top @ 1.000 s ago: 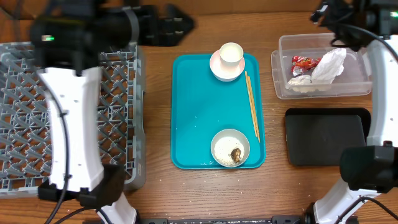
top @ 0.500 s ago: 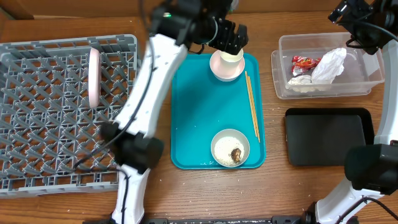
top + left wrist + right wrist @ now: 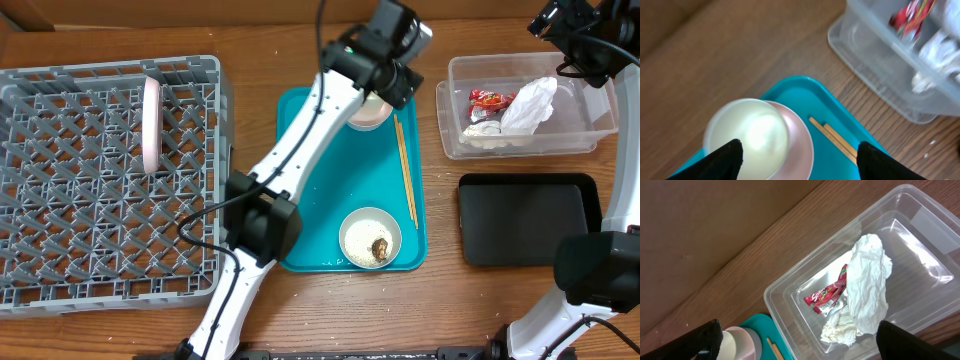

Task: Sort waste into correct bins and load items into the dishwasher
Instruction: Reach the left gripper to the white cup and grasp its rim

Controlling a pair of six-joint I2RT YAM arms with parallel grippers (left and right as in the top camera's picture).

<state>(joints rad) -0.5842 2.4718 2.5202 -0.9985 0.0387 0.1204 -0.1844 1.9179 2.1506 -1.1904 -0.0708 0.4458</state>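
My left gripper [image 3: 380,85] is open, just above the small white cup [image 3: 747,136], which stands in the pale pink dish [image 3: 801,150] at the teal tray's far end; the fingers [image 3: 799,148] straddle them without touching. The chopsticks [image 3: 405,170] lie along the tray's right side. The white bowl [image 3: 370,238] holds rice and a brown lump. The white-pink plate [image 3: 151,125] stands on edge in the grey rack [image 3: 90,230]. The clear tub [image 3: 450,135] holds the red wrapper [image 3: 827,296] and white napkin [image 3: 867,285]. My right gripper [image 3: 799,330] is open and empty above the tub.
The teal tray [image 3: 310,180] lies mid-table between the rack and the bins. The flat black tray [image 3: 520,220] sits in front of the clear tub.
My left arm has swung from over the rack to the far end of the teal tray, above the cup. The plate now shows standing in the rack. The right arm has shifted slightly to the right.
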